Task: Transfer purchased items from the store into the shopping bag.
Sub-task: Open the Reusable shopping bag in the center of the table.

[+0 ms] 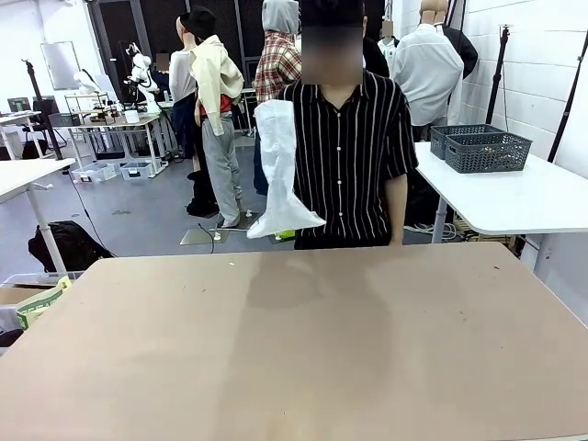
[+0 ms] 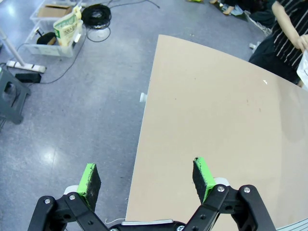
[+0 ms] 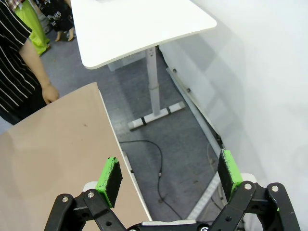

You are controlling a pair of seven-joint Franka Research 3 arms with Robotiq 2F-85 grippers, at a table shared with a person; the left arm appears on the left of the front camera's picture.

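The person at the far side holds up the shopping bag (image 1: 280, 170), a whitish crinkly plastic bag hanging in the air above the far edge of the tan table (image 1: 303, 349). A sliver of the bag (image 2: 304, 72) also appears in the left wrist view. My left gripper (image 2: 147, 179) is open with nothing between its green pads, above the table's left edge. My right gripper (image 3: 168, 175) is open and holds nothing, hovering over the table's right edge and the floor. The purchased items are out of view. I cannot tell whether either far basket is the store.
Two dark grey lattice baskets (image 1: 482, 147) stand on a white side table (image 1: 524, 197) at the back right. The person's hand (image 3: 49, 94) hangs by the table's far right corner. Bins and cables (image 2: 57, 29) lie on the floor to the left.
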